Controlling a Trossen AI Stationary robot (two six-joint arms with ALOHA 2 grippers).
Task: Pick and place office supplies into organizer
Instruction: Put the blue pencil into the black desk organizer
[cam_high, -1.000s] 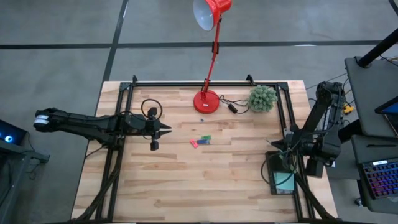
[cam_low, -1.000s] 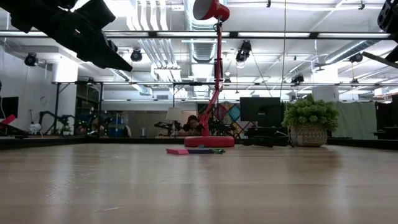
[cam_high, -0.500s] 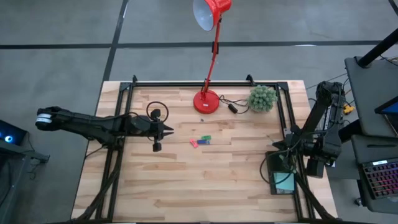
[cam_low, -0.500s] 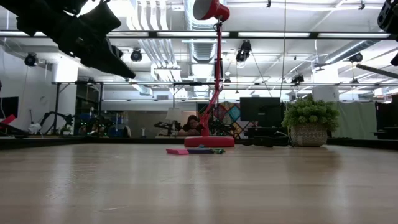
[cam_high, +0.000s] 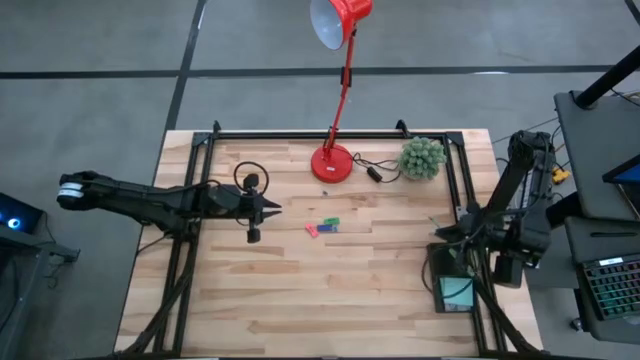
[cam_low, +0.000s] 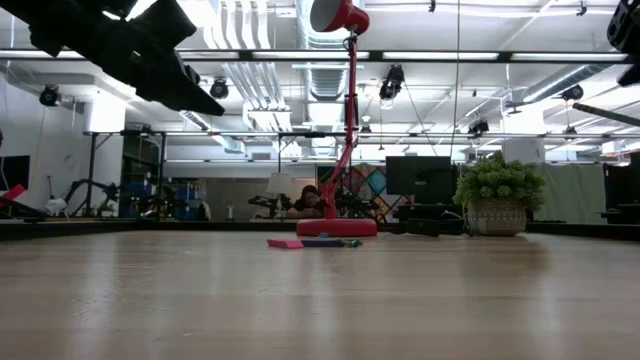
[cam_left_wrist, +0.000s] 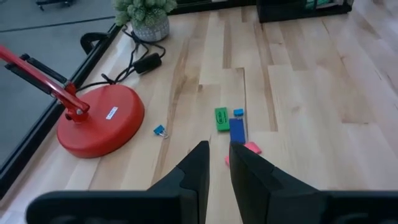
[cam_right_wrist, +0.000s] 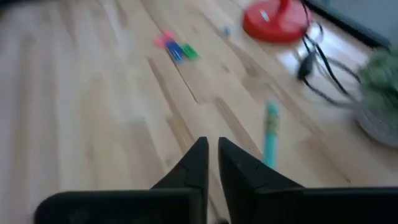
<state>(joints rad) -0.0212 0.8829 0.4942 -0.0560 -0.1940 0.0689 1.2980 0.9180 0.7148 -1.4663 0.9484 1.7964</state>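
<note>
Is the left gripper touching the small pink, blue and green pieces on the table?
Apart. In the low view the left gripper hangs high above the table, with open room visible between it and the pieces lying flat on the wood.

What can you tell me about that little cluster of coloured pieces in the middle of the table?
The coloured pieces lie flat on the bare wooden table, in front of the red lamp base. The left wrist view shows a green block, a longer blue block, a tiny blue bit and a pink piece, close together in a loose row; they look like erasers. Nothing grips them. A small blue binder clip lies apart, nearer the lamp.
</note>
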